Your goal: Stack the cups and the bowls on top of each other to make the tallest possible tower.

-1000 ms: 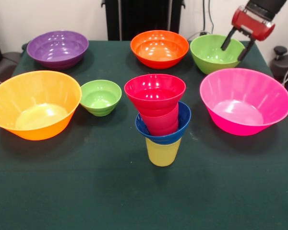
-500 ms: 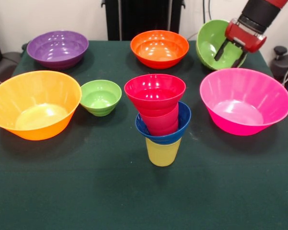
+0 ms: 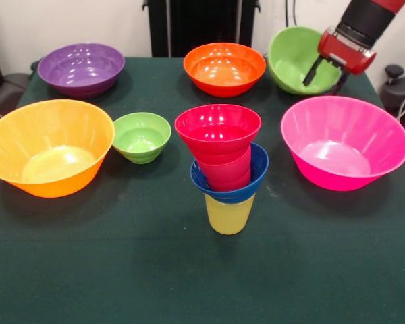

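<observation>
So we've got the red-and-black claw (image 3: 322,73) open with its fingers in the medium glossy green plastic bowl (image 3: 293,57), which sits tilted on the dark green tabletop (image 3: 121,256) at the far right corner, just behind the big pink bowl (image 3: 344,143). The tower (image 3: 226,169) sits mid-table: yellow ribbed cup (image 3: 229,214), small blue bowl (image 3: 258,169), red cup (image 3: 226,172), small red bowl (image 3: 218,131) on top.

We see a counter (image 3: 88,270) covered with dark green cloth, a pale wall (image 3: 67,23) behind, and a black stand (image 3: 201,27).
</observation>
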